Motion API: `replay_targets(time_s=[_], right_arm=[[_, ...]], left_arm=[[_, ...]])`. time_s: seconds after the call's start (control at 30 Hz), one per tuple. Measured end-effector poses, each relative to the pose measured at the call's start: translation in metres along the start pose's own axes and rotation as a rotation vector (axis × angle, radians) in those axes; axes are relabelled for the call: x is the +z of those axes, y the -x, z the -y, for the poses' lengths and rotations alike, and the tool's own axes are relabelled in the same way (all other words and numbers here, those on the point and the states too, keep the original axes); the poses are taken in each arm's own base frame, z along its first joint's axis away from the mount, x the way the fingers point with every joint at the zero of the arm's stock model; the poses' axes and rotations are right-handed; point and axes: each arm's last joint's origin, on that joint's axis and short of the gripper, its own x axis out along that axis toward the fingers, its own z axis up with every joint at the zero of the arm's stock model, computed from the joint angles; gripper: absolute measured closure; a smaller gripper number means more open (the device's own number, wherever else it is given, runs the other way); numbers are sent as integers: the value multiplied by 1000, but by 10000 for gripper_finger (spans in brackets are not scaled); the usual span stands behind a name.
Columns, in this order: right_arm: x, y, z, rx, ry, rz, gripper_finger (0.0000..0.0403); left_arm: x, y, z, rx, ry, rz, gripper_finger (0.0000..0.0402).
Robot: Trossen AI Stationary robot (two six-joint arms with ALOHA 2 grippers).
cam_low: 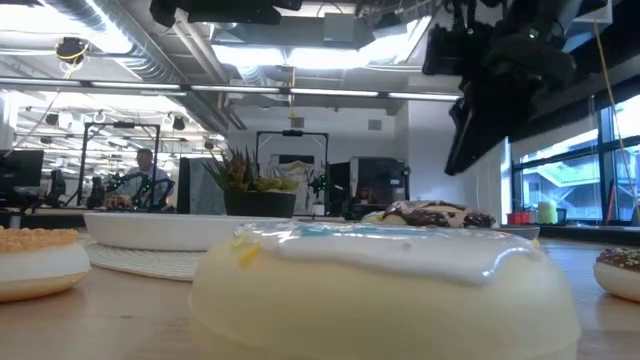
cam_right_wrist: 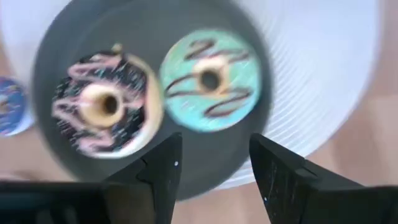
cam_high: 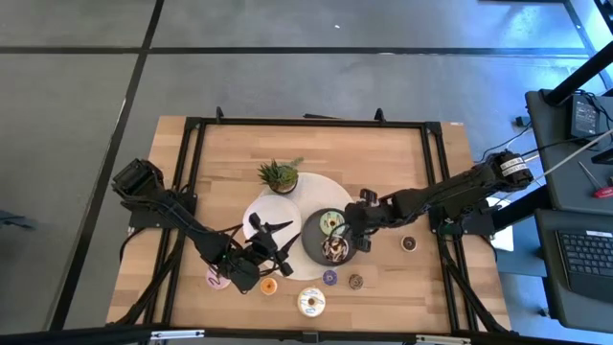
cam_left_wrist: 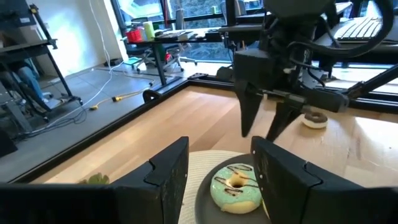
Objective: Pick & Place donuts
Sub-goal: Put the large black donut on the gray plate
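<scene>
Nearest you on the worktop (cam_high: 383, 163), a white-iced donut (cam_high: 310, 303) is sitting by the front edge, filling the low view. Just behind it you are seeing the small ones in a loose row: an orange mini donut (cam_high: 269, 286), a purple mini donut (cam_high: 329, 278) and a brown mini donut (cam_high: 355, 281), with a pink donut (cam_high: 216, 278) lying partly under the left arm. The left gripper (cam_high: 271, 230) is hovering over the white plate (cam_high: 278, 206), its fingers spread apart and gripping nothing. Beside that plate the dark grey plate (cam_high: 311, 244) is carrying two donuts side by side: a chocolate-sprinkled donut (cam_right_wrist: 102, 106) and a green donut (cam_right_wrist: 210, 81) with dark drizzle. Your right gripper (cam_high: 362, 228) is hanging right above this plate's rim, fingers parted and empty. Out to the right, a chocolate-topped donut (cam_high: 409, 243) is resting alone. Farthest back, the potted plant (cam_high: 279, 175) is standing at the white plate's far edge.
</scene>
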Motion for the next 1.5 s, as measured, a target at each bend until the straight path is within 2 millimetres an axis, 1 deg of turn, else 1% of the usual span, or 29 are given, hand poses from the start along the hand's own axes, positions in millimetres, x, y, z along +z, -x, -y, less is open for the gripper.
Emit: replay_targets(time_s=[0.13,0.2,0.33,0.47,0.57,0.73,0.87,1.1,1.27,1.37,1.5], right_arm=[[-6,2,-2,-105,53,-6,215],[-8,3,-6,-120,80,6,215],[-3,2,-17,-59,49,132,214],[-6,-7,-26,18,56,277,214],[-15,-15,-25,47,71,282,214],[-29,-24,-21,54,23,289,214],[-38,-29,-20,80,5,342,214],[-55,-38,-15,87,-7,356,214],[-57,-39,-14,91,-10,364,214],[-56,-38,-15,116,-12,374,214],[-56,-42,-20,146,-5,388,214]], left_arm=[[-1,0,0,1,-13,-4,233],[-2,0,-1,2,-28,-8,231],[-3,-1,-1,7,-46,-13,232],[-3,-2,-2,12,-46,-14,232],[-3,-2,-2,4,-46,-16,231],[-4,-2,-1,-11,-45,-21,233],[-4,-2,-1,-11,-45,-21,231],[-3,-4,-2,-4,-45,-22,233],[-3,-8,-3,3,-43,-24,232],[-3,-8,-2,-31,-42,-36,233],[-4,-8,-2,-54,-42,-43,231]])
